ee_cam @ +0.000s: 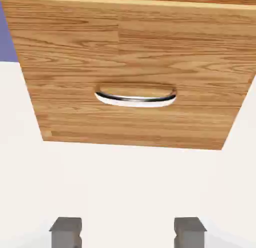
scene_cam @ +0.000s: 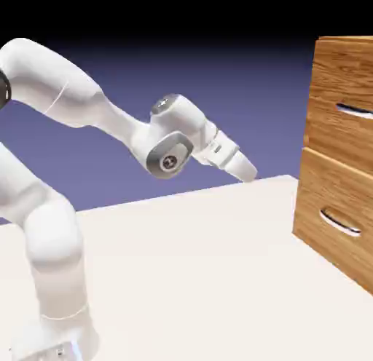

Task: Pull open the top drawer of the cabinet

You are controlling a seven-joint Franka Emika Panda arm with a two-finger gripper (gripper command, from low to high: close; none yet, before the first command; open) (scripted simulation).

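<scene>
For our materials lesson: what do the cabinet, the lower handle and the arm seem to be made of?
Cabinet: wood or a wood-look surface; brown streaky grain.
Lower handle: probably polished metal; bright silver with dark reflections.
Arm: smooth white shell, plastic or painted metal; the look can't settle which.

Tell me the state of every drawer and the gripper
Top drawer: shut, its handle free of the gripper.
Bottom drawer: shut, its handle also free.
Gripper: open, nothing between its fingertips.
</scene>
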